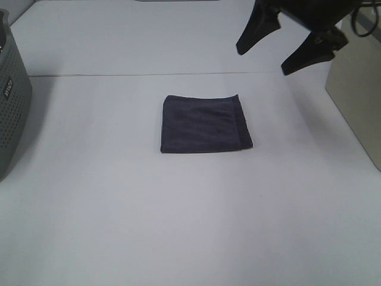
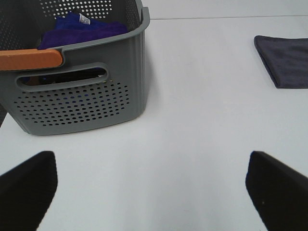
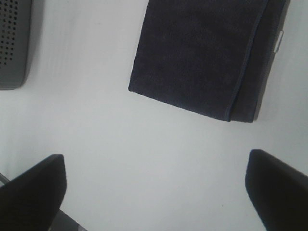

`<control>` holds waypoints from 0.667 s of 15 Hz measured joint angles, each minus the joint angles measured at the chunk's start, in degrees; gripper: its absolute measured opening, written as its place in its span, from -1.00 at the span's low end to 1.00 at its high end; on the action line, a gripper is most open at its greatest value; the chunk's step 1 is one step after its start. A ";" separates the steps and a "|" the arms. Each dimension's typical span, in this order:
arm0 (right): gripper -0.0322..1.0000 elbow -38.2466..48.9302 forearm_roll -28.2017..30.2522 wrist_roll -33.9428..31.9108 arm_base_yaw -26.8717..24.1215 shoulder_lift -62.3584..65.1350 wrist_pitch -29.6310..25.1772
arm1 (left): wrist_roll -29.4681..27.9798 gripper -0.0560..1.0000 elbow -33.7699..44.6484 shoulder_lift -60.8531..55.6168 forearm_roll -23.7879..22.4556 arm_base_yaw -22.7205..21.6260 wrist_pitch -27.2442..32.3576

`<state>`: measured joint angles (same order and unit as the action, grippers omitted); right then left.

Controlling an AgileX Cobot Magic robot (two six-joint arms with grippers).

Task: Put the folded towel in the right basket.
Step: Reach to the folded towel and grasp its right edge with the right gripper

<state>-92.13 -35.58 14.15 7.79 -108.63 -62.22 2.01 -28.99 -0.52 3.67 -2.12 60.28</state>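
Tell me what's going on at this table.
Nothing is held yet. A folded dark towel lies flat on the white table. The right gripper hangs open in the air near it, touching nothing. The left gripper, also open, faces the grey basket on the left, which holds blue cloth. The beige container at the right edge, presumably the target basket, shows only its side.

Light: bright, even, diffuse | Shadows: soft, faint beside grey basket (image 2: 96, 91) | Table (image 1: 178, 226): near washed-out white | Focus: slightly soft, grainy

text: none legible | gray basket (image 1: 16, 113) mark: too blurred
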 joint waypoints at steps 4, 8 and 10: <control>0.94 -10.43 0.97 0.00 0.00 -14.90 -0.57 | 0.00 0.99 0.00 0.00 0.00 0.00 0.00; 0.94 -17.53 6.82 -1.60 -0.29 -24.75 -0.97 | 0.00 0.99 0.00 0.00 0.00 0.00 0.00; 0.94 -17.93 6.47 -3.21 -1.43 -29.05 -0.29 | 0.00 0.99 0.00 0.00 0.00 0.00 0.00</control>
<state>-110.07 -29.11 10.94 6.36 -137.68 -62.51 2.01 -28.99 -0.52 3.67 -2.12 60.28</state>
